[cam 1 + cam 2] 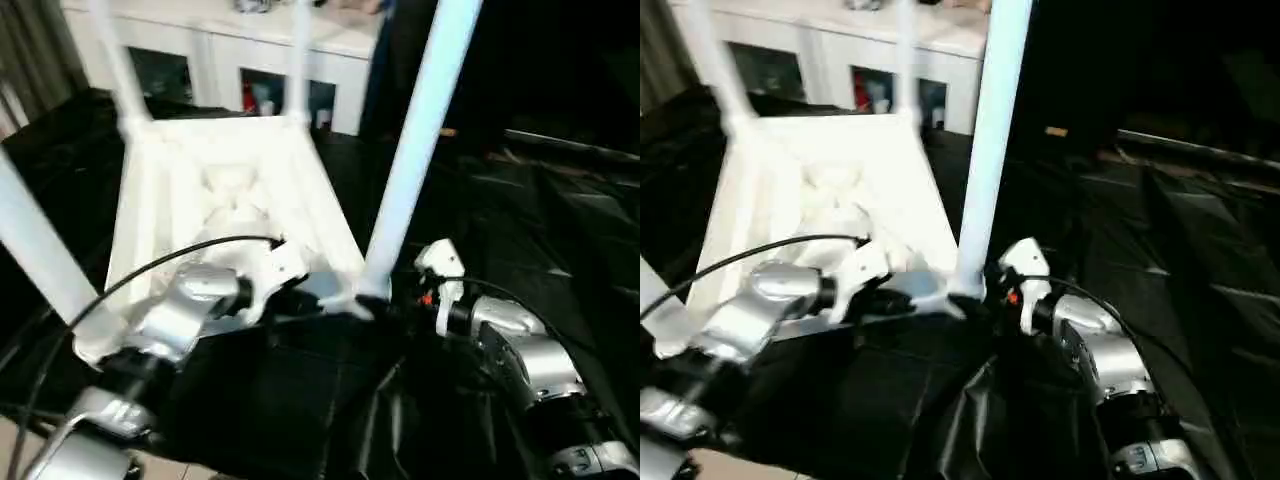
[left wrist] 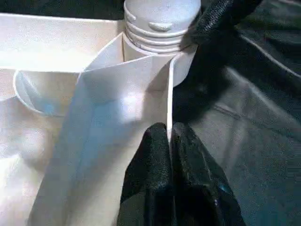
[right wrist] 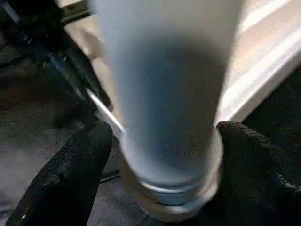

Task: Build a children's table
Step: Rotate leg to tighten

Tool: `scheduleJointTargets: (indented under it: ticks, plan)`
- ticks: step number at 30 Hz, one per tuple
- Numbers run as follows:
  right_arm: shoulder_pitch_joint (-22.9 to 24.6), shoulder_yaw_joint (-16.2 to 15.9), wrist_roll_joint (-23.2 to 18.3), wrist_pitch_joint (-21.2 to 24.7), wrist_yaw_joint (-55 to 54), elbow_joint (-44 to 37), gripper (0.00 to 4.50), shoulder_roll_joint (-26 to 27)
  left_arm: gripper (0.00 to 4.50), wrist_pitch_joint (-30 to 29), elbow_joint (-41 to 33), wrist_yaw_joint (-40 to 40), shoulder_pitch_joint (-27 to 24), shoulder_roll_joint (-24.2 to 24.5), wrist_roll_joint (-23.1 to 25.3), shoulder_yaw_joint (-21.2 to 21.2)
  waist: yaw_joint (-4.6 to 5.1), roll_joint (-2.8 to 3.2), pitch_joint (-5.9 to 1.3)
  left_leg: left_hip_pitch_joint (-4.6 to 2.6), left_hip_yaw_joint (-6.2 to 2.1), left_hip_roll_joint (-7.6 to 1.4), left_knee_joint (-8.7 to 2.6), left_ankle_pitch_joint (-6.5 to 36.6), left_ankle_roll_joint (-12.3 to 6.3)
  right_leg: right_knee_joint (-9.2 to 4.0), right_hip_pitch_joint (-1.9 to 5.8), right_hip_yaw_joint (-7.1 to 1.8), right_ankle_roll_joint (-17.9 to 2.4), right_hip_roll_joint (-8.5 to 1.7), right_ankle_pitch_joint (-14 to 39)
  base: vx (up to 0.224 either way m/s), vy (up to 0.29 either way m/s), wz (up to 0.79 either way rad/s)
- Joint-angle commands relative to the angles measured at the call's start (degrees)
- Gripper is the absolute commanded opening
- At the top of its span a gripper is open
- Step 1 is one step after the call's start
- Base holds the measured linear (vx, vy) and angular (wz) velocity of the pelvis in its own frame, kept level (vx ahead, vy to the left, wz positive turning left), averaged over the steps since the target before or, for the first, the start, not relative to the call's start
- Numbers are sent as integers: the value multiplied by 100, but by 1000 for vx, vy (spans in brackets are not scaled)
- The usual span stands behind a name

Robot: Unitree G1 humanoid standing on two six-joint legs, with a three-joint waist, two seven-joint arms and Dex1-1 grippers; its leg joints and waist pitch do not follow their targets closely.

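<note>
- No brand, label or writing can be read anywhere.
- The children's table (image 1: pixel 225 190) lies upside down on a black, creased, slightly glossy cloth (image 1: pixel 560 230); it is smooth white plastic, its underside ribbed, with rounded corner sockets.
- Tapered tubular legs stand up from the sockets; the near right leg (image 1: pixel 420 130) has a ringed base seated in its corner.
- A white cabinet (image 1: pixel 250 60) with glass doors stands behind.
- The left end effector (image 2: pixel 170 155), black and matte, is pinched closed on the tabletop's thin edge.
- The right end effector (image 3: pixel 162 160) has its fingers (image 3: pixel 70 174) spread either side of that leg's base; I cannot tell whether they grip it.
</note>
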State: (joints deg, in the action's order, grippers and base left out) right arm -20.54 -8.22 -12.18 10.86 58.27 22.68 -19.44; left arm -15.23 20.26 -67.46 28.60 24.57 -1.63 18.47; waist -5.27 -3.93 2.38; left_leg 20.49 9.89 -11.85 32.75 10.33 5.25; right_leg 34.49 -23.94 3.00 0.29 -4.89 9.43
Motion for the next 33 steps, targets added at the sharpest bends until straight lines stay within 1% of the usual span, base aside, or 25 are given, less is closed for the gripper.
scheduleJointTargets:
  ticks: [1, 2, 4, 5, 6, 7, 9, 10, 11, 13, 15, 16, 20, 21, 23, 24, 25, 26, 27, 28, 29, 30, 31, 32, 33]
  plan:
    - [-58, -88, -40, 86, 283, -80, 385, -157, 0, -49, -148, -333, -147, -32, -380, -39, 1, -61, -306, 4, 33, -115, -364, 1099, -273, -371, 270, -183, -1030, -253, 1534, 0, 0, 0]
    - [-62, -108, -31, 90, 313, -75, 385, -170, 0, -47, -153, -333, -151, -25, -381, -51, 5, -96, -305, 9, 37, -115, -360, 1105, -276, -369, 275, -180, -1038, -252, 1521, 0, 0, 0]
    - [-70, -144, -14, 93, 364, -66, 385, -196, 0, -43, -158, -322, -156, -19, -377, -71, 5, -92, -308, -1, 52, -113, -351, 1107, -286, -360, 275, -185, -1053, -262, 1492, 0, 0, 0]
    - [-111, -208, 31, 53, 425, -1, 385, -216, 0, -19, -147, -308, -164, 0, -374, -92, 9, -112, -301, 6, 55, -113, -353, 1114, -290, -366, 278, -184, -1040, -265, 1528, 0, 0, 0]
    - [-136, -211, 27, 52, 433, 30, 360, -199, 0, 0, -129, -288, -162, 0, -367, -103, 2, -110, -299, 4, 56, -113, -356, 1142, -282, -376, 280, -188, -991, -278, 1662, 0, 0, 0]
    - [-157, -187, 15, 51, 432, 51, 360, -169, 0, -3, -131, -279, -167, -1, -365, -118, 5, -122, -299, 0, 59, -113, -352, 1153, -279, -380, 275, -189, -976, -280, 1703, 0, 0, 0]
    - [-181, -145, -8, 56, 403, 65, 348, -124, 0, -6, -143, -294, -174, 1, -368, -121, 1, -116, -292, -6, 59, -112, -353, 1184, -259, -393, 265, -194, -933, -287, 1834, 0, 0, 0]
    - [-198, -125, -55, 83, 434, 55, 340, -98, 0, -22, -167, -310, -183, 12, -385, -119, 2, -132, -289, 6, 56, -109, -353, 1199, -247, -397, 270, -195, -888, -288, 1921, 0, 0, 0]
    - [-201, -131, -71, 94, 464, 48, 327, -100, 0, -37, -186, -319, -190, 19, -398, -113, 1, -127, -286, 5, 51, -114, -360, 1207, -228, -401, 268, -195, -865, -289, 1971, 0, 0, 0]
    - [-196, -166, -91, 98, 559, 38, 308, -125, 0, -74, -229, -339, -210, 28, -413, -110, -1, -126, -288, -7, 52, -116, -359, 1224, -212, -400, 263, -197, -866, -287, 1969, 0, 0, 0]
    - [-185, -179, -95, 95, 598, 30, 295, -137, 0, -106, -259, -363, -230, 32, -416, -116, 0, -126, -291, -3, 51, -115, -359, 1178, -216, -385, 270, -194, -901, -279, 1846, 0, 0, 0]
    - [-174, -178, -107, 104, 615, 15, 280, -141, 0, -104, -257, -367, -236, 37, -414, -114, 0, -126, -294, -1, 54, -113, -356, 1152, -220, -381, 273, -196, -908, -277, 1803, 0, 0, 0]
    - [-131, -193, -107, 110, 649, 0, 275, -151, 0, -85, -231, -360, -252, 65, -365, -100, 0, -136, -301, 6, 59, -106, -344, 1070, -244, -366, 284, -196, -944, -276, 1672, 0, 0, 0]
    - [-104, -195, -76, 91, 612, 13, 273, -141, 0, -82, -209, -309, -253, 52, -337, -108, -7, -121, -302, 2, 58, -108, -343, 1054, -245, -363, 282, -196, -950, -278, 1661, 0, 0, 0]
    - [-91, -163, -43, 63, 487, 56, 271, -100, 0, -63, -165, -210, -247, 15, -290, -113, -2, -133, -299, 4, 60, -107, -343, 1073, -237, -367, 282, -194, -946, -274, 1688, 0, 0, 0]
    - [-99, -106, -6, 13, 288, 129, 271, -35, 0, -28, -109, -79, -231, -42, -242, -124, -1, -136, -296, 6, 59, -105, -345, 1103, -229, -374, 280, -195, -926, -274, 1752, 0, 0, 0]
    - [-105, -71, -1, -2, 195, 167, 271, 1, 0, -15, -76, -12, -217, -76, -222, -132, 4, -138, -283, 8, 59, -101, -351, 1179, -211, -396, 271, -195, -882, -277, 1927, 0, 0, 0]
    - [-137, 159, 14, -59, -433, 389, 271, 247, 0, 2, 102, 371, -129, -272, -97, -153, 3, -140, -280, 6, 56, -103, -354, 1224, -193, -406, 264, -195, -855, -282, 2035, 0, 0, 0]
    - [-152, 272, 13, -69, -734, 485, 271, 365, 0, -14, 176, 537, -83, -361, -39, -155, 19, -147, -255, 0, 44, -90, -369, 1435, -63, -468, 241, -191, -683, -293, 2593, 0, 0, 0]
    - [-153, 303, 10, -61, -823, 503, 271, 403, 0, -22, 208, 598, -64, -396, -22, -158, 31, -153, -261, 1, 34, -87, -371, 1481, -35, -482, 244, -187, -612, -298, 2764, 0, 0, 0]
    - [-157, 429, -5, -27, -1190, 576, 271, 558, 0, -57, 343, 852, 18, -541, 50, -169, 29, -146, -266, -2, 21, -89, -375, 1498, -6, -489, 249, -183, -556, -310, 2875, 0, 0, 0]
    - [-157, 552, -26, 36, -1570, 628, 271, 727, 0, -107, 495, 1120, 112, -706, 128, -170, 48, -146, -252, -14, 24, -84, -375, 1564, 25, -521, 206, -190, -471, -295, 3030, 0, 0, 0]
    - [-158, 637, -18, 78, -1902, 662, 270, 867, 0, -127, 645, 1362, 204, -860, 195, -170, 43, -158, -259, -31, 24, -75, -364, 1586, 36, -539, 201, -186, -430, -299, 3112, 0, 0, 0]
    - [-192, 690, 134, 75, -2561, 738, 270, 1119, 0, -186, 990, 1798, 414, -1203, 296, -156, 35, -125, -271, -36, 17, -69, -364, 1568, 48, -537, 203, -194, -405, -309, 3105, 0, 0, 0]
    - [-208, 676, 213, 61, -2754, 759, 270, 1183, 0, -209, 1097, 1908, 479, -1307, 318, -146, 47, -125, -266, -57, 16, -53, -365, 1682, 100, -567, 180, -176, -347, -281, 3209, 0, 0, 0]
